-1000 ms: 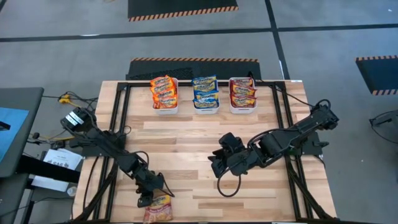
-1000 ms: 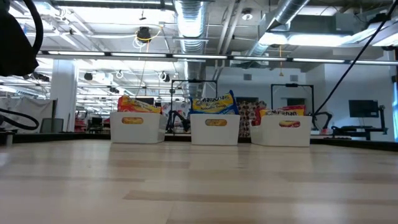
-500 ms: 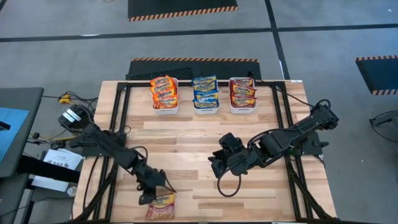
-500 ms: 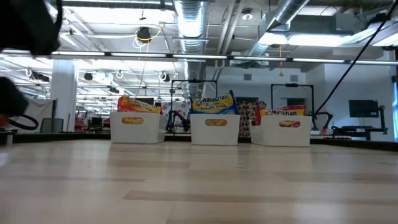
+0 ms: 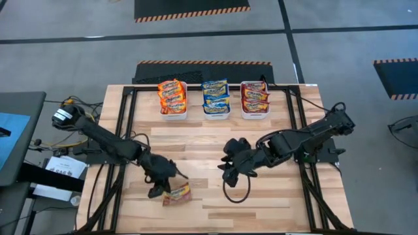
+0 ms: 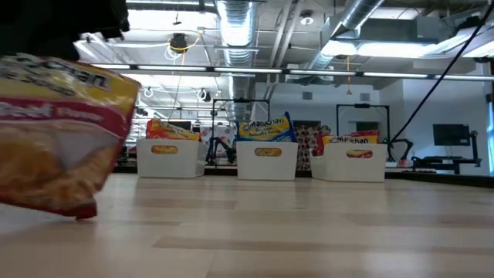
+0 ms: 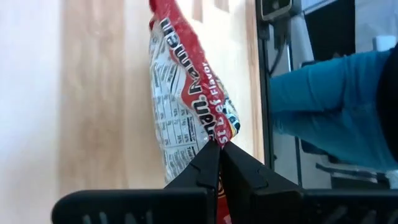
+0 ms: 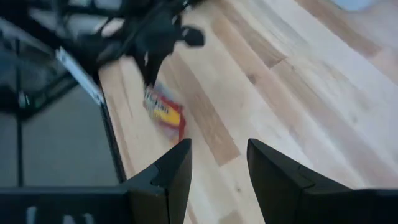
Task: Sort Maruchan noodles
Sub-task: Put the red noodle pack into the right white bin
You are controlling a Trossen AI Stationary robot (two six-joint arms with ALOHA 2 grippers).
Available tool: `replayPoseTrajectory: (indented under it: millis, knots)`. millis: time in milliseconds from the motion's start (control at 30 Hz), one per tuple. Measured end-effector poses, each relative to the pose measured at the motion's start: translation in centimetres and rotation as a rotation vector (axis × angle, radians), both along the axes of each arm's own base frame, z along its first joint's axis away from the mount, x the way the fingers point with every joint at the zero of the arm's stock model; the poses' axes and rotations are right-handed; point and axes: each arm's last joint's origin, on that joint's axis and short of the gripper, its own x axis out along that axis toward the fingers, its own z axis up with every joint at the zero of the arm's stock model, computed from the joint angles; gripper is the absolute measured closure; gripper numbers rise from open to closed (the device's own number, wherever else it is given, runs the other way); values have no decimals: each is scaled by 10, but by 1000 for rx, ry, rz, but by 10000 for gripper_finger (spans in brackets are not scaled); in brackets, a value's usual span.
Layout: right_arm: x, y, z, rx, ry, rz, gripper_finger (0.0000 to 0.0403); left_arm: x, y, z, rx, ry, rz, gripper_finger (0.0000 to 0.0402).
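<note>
One loose ramen packet (image 5: 177,194) hangs pinched in the left end effector (image 5: 163,190) near the front left of the tabletop (image 5: 196,140). From above we see it only as a small orange-red wrapper beside the dark fingers. The left wrist view fills in the grip: both fingers are closed on the packet's edge (image 7: 196,93), red wrapper and white nutrition panel dangling over the wood planks. The low view puts the same packet (image 6: 58,135) huge at the left edge, its lower corner at or just above the tabletop; we cannot tell if it touches.

At the far edge stand three white bins (image 5: 174,112), side by side. The high view shows the contents sorted: orange packets (image 5: 172,94) in the left one, blue-and-yellow packets (image 5: 215,94) in the middle, dark red packets (image 5: 255,96) in the right.

Our right end effector (image 5: 228,171) waits over the middle of the tabletop, and its wrist view shows its fingers (image 8: 171,171) spread apart, gripping nothing.
</note>
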Motion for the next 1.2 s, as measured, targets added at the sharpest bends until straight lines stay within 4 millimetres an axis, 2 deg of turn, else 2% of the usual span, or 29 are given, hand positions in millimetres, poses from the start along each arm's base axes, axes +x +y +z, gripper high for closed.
replayPoseTrajectory:
  millis: [233, 533, 700, 967, 1200]
  knots:
    - [10, -22, 2, -188, -13, 51, 223, 2, 22, 10, 20, -52, 55, 401]
    - [18, -47, 4, -246, -25, 32, 204, 7, 41, 15, 53, -82, 95, 401]
    - [21, -56, 4, -247, -9, 141, 187, 13, 50, 32, 123, -108, 70, 401]
    - [31, -77, 8, -276, -68, 284, 188, 23, 71, 65, 221, -181, 60, 401]
    - [53, -88, -6, -292, -101, 407, 188, 29, 83, 94, 334, -254, 75, 401]
